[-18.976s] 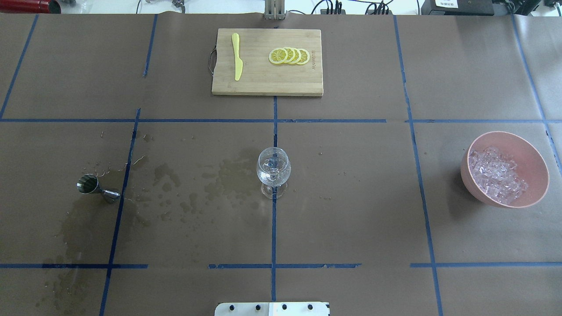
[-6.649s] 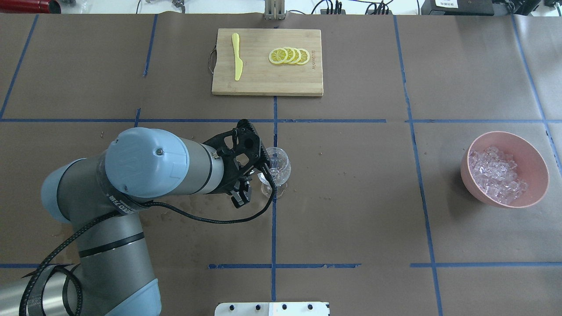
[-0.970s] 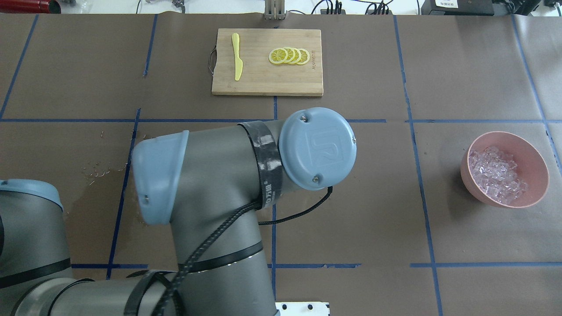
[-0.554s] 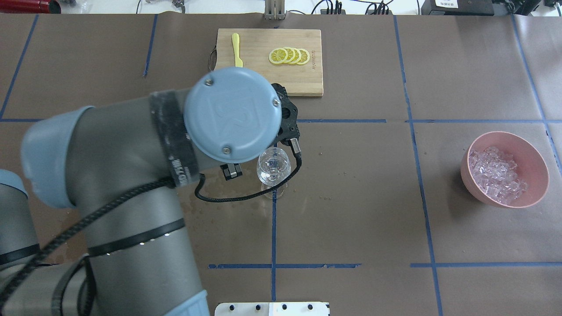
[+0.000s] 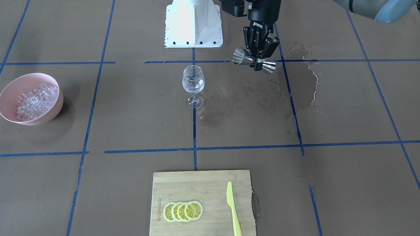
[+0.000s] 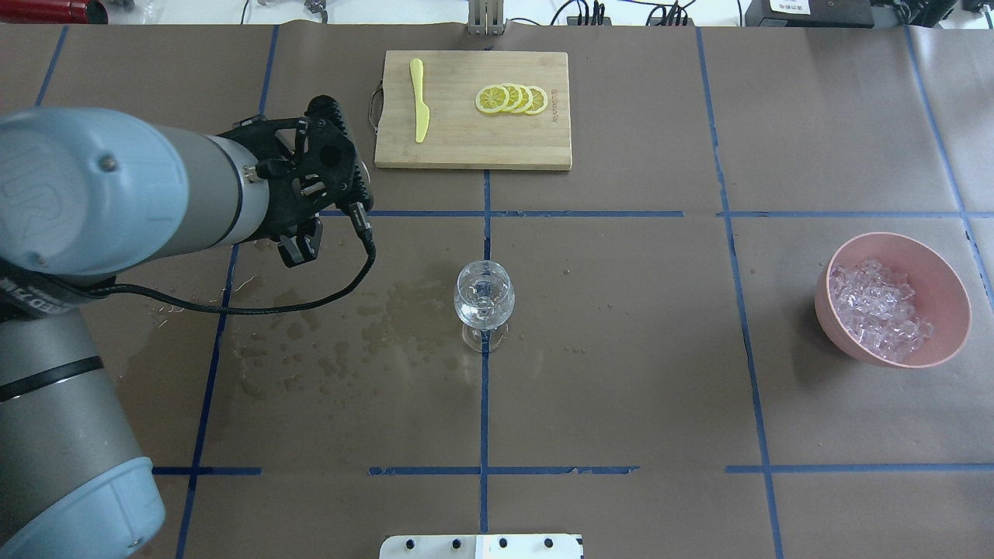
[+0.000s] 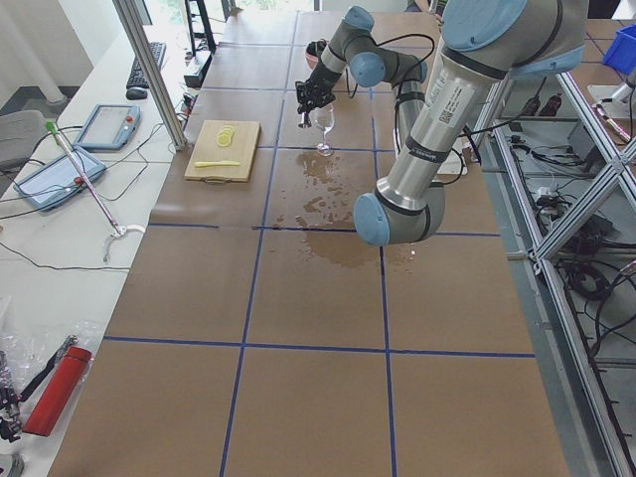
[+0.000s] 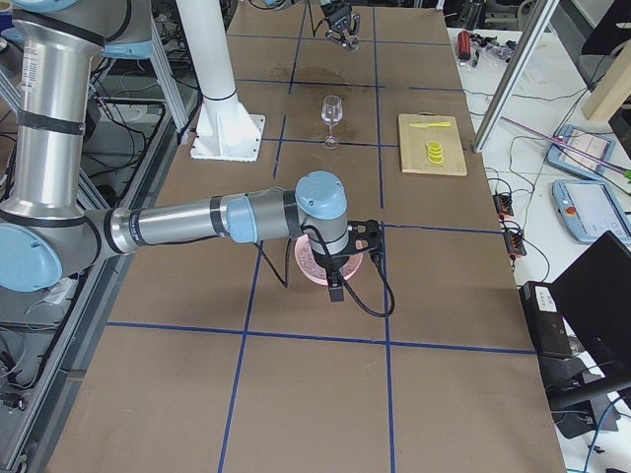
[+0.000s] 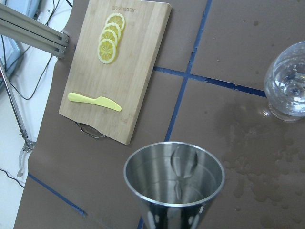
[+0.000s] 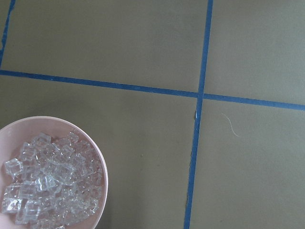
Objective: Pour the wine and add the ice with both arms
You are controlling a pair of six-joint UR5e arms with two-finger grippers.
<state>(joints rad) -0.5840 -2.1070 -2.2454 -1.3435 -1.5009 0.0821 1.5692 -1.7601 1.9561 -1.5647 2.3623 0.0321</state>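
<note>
My left gripper [image 5: 259,60] is shut on a steel jigger [image 5: 254,62], held tipped on its side above the wet table, left of and apart from the wine glass [image 5: 193,85]. In the overhead view the left gripper [image 6: 326,182] hides the jigger. The left wrist view shows the jigger's open cup [image 9: 174,174] and the glass [image 9: 288,86] holding clear liquid. The ice [image 6: 877,310] is heaped in a pink bowl [image 6: 943,287]. My right gripper [image 8: 340,276] shows only in the exterior right view, over the bowl [image 8: 306,268]; it is open. The right wrist view shows the ice [image 10: 47,186].
A wooden cutting board [image 6: 466,144] at the table's far side carries lemon slices [image 6: 512,99] and a yellow knife [image 6: 419,101]. Spilled liquid [image 6: 334,334] wets the paper left of the glass. The white pedestal base [image 5: 193,23] stands at the robot's edge.
My left arm has swung left and away from the wine glass, taking the jigger with it. The glass and bowl have not moved.
</note>
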